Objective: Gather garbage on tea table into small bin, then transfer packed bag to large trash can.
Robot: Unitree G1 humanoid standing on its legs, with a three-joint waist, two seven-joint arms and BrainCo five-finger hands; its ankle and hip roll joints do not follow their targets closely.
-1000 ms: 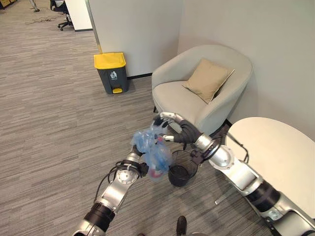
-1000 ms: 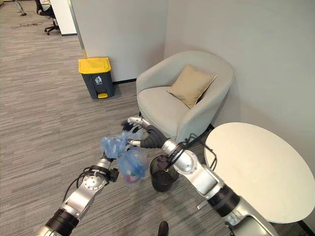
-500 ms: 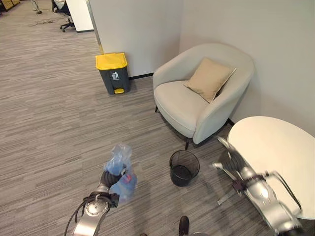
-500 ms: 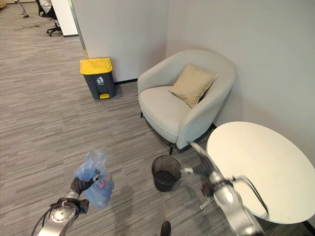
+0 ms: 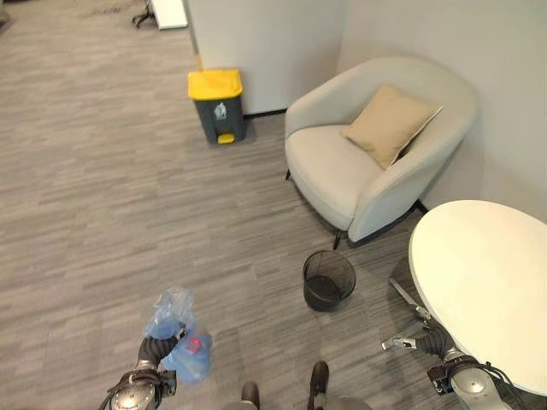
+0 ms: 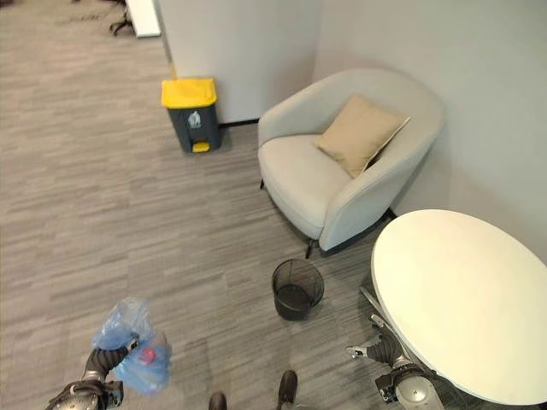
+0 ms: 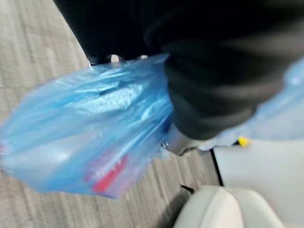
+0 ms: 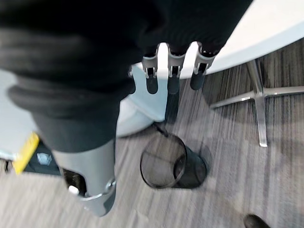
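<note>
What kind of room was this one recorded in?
Probably an office lounge corner: a beige armchair with a cushion beside a round white table, grey carpet, and a yellow-lidded trash can by the wall.

Open carpet [image 5: 111, 196] lies between me and the yellow-lidded can [image 5: 217, 104]; armchair [image 5: 376, 154], mesh bin [image 5: 328, 279] and table [image 5: 487, 282] crowd my right.

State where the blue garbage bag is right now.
In the left eye view, the blue garbage bag hangs low on the left, gripped by the left hand, above the carpet, left of the small mesh bin.
</note>
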